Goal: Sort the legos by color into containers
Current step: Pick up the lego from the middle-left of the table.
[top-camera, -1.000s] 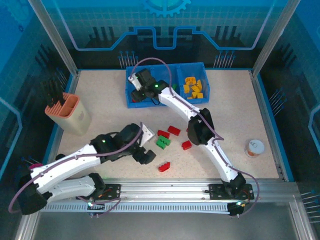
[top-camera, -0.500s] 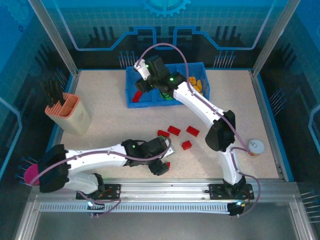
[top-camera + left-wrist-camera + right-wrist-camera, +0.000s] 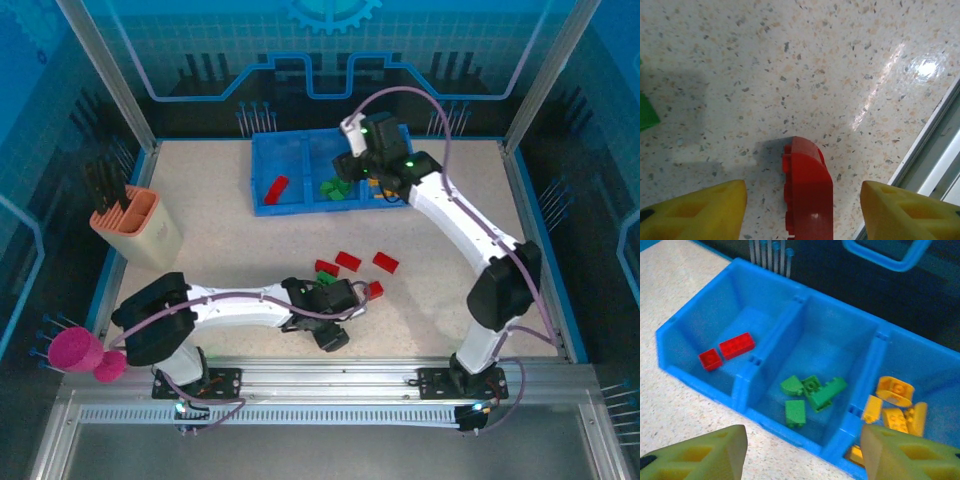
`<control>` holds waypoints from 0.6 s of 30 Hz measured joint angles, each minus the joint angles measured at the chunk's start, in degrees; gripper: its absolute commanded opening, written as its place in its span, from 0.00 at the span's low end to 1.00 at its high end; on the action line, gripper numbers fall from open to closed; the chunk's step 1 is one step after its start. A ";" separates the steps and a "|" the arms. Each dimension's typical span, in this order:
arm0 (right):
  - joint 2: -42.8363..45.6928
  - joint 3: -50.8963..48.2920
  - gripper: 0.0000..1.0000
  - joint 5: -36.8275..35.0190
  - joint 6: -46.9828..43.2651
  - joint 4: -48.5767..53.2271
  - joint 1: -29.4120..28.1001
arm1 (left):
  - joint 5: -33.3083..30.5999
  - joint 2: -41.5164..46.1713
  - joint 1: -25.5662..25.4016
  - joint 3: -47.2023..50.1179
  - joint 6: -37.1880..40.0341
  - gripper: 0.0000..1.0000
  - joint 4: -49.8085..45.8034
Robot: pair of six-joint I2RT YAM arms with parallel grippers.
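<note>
**A:** From above, where are the arms?

**B:** The left gripper (image 3: 335,333) sits low by the tabletop's near edge, and its jaws cannot be read from there. Four loose reds (image 3: 349,260) lie mid-tabletop, just beyond it. The right gripper (image 3: 352,165) hangs over the tray (image 3: 290,165) at the far edge, above the green bricks (image 3: 335,188) in the middle compartment. A holder (image 3: 135,225) stands by the left edge.

**A:** And the left wrist view?

**B:** The two yellow fingers (image 3: 695,210) stand apart, one on each side of a red brick (image 3: 807,195) lying on the tabletop. A gap shows on both sides, so nothing is clamped. A green piece (image 3: 646,112) pokes in at the left, and a rail (image 3: 940,155) runs along the right.

**A:** The right wrist?

**B:** Its fingers (image 3: 695,452) are apart too, with nothing between them, high over the tray. The left compartment holds a red pair (image 3: 735,346), the middle one the green bricks, and the right one yellow bricks (image 3: 895,407).
</note>
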State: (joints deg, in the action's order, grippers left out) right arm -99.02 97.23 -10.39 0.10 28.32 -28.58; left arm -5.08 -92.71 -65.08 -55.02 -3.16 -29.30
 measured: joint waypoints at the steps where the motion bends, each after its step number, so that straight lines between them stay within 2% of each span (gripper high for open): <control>1: 1.20 -1.31 0.64 -0.11 0.44 -0.50 0.87 | 0.00 -0.59 -0.20 -0.20 -0.22 0.58 -0.31; 7: 5.14 -5.60 0.65 -0.04 1.42 -1.40 2.80 | -0.09 -4.44 -0.46 -1.97 -2.78 0.42 -2.58; 9: 5.57 -6.56 0.65 0.11 1.42 -1.57 3.21 | -0.22 -5.70 -0.46 -2.73 -3.76 0.34 -3.41; 18: 5.68 -8.26 0.66 0.31 1.42 -1.81 5.42 | -1.99 -9.57 -0.44 -7.52 -8.50 0.12 -7.23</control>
State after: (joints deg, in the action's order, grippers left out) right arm -93.34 88.97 -10.09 1.52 26.50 -23.16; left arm -7.07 -102.28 -65.52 -62.54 -11.66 -36.53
